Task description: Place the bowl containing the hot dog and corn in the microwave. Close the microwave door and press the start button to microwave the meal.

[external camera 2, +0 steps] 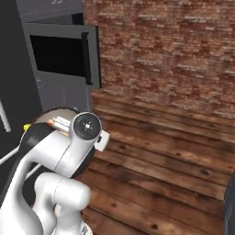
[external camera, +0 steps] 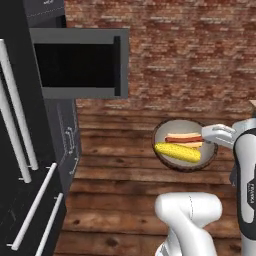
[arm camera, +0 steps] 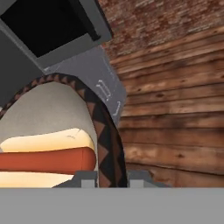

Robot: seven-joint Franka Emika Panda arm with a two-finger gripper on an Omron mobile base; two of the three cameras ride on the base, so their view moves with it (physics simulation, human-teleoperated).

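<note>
Your two-finger gripper (external camera: pixel 216 136) is pinched nearly closed on the rim at three o'clock of the shallow round dark brown bowl (external camera: pixel 185 167), carrying it level above the wooden floor so the sausage-in-bun hot dog (external camera: pixel 183 138) and yellow corn cob (external camera: pixel 177 152) stay put. The grey-framed microwave door (external camera: pixel 80 62) hangs open at ten o'clock.

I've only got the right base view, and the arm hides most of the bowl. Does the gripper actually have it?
Observer: Yes. In the hand view the gripper is shut on the bowl, with the patterned rim between its fingertips.
Operator: Is the food in it?
Observer: In the left base view the hot dog and the corn lie side by side inside the bowl, the corn nearer the camera.
</note>
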